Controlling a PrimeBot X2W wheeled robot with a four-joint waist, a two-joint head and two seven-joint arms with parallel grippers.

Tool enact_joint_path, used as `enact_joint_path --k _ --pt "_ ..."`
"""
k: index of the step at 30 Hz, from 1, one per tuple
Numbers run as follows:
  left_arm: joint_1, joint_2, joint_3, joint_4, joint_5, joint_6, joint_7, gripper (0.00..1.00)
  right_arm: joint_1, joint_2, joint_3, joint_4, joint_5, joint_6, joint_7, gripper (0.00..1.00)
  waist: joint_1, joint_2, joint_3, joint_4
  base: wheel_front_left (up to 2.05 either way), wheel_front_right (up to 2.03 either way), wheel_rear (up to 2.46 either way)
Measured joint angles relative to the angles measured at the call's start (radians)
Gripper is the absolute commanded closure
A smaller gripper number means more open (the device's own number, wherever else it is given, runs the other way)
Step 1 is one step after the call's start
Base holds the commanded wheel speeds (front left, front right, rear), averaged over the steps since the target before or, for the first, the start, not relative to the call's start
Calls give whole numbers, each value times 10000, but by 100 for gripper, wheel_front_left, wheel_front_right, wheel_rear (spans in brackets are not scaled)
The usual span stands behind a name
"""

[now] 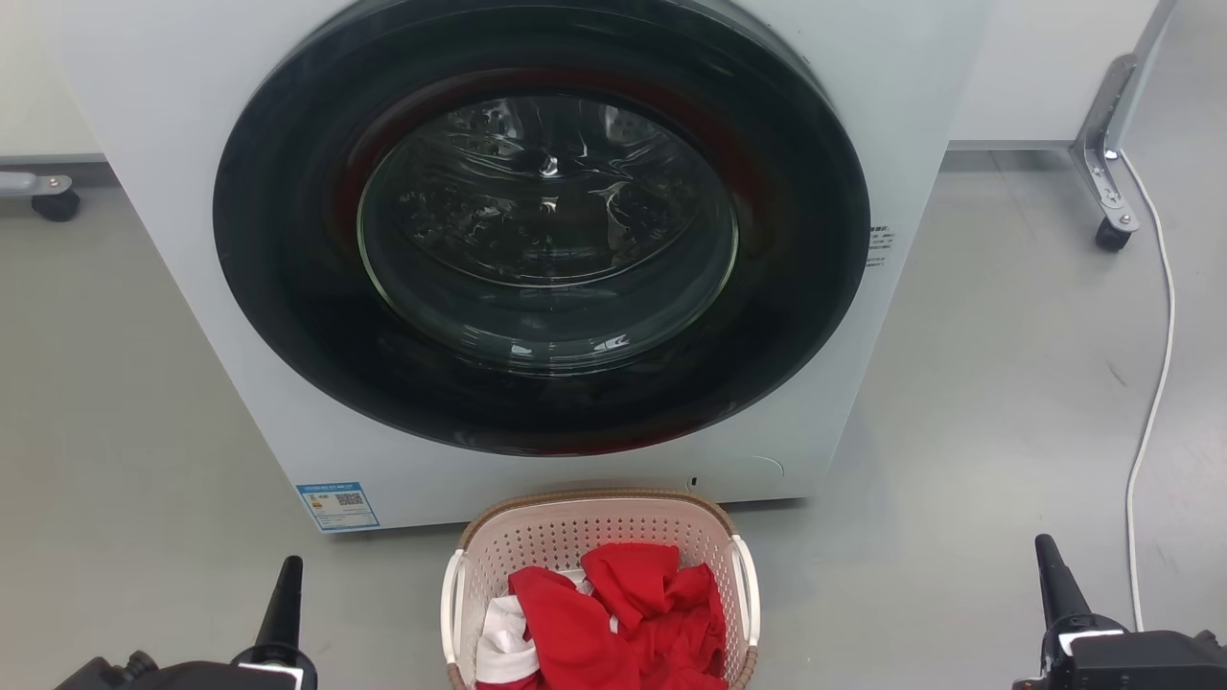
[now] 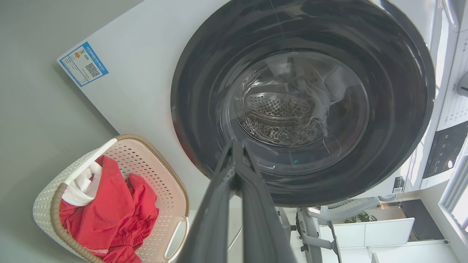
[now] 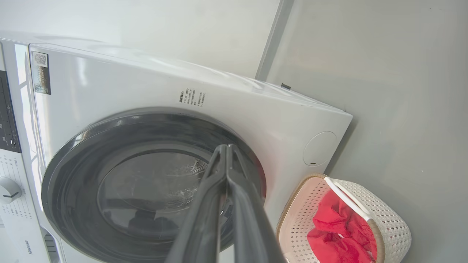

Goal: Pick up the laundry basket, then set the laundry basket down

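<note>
The laundry basket (image 1: pixel 575 532) stands on the floor just in front of the washer, low in the middle of the head view. It is cream with perforated walls, a brown rim and two white side handles, and holds red and white clothes. The left wrist view has the basket (image 2: pixel 44 204) at its lower left, the right wrist view has the basket (image 3: pixel 391 219) at its lower right. My left gripper (image 1: pixel 288 565) is shut and empty, well to the basket's left. My right gripper (image 1: pixel 1045 551) is shut and empty, far to its right. Fingers meet at the tips (image 2: pixel 236 144) (image 3: pixel 226 147).
A white front-loading washer (image 1: pixel 192 192) with a closed round dark door (image 1: pixel 542 230) rises right behind the basket. A white cable (image 1: pixel 1155 383) runs down the floor at the right, near a caster leg (image 1: pixel 1107 182). Another caster (image 1: pixel 53 201) sits far left. Grey floor spreads on both sides.
</note>
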Motion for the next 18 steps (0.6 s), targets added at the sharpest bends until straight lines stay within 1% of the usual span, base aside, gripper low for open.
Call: enact_joint_path --k 18 --pt "-476 -79 395 368 -2466 -441 610 100 -250 94 -767 322 2364 468 621 100 0 0 4 5 0 0 0"
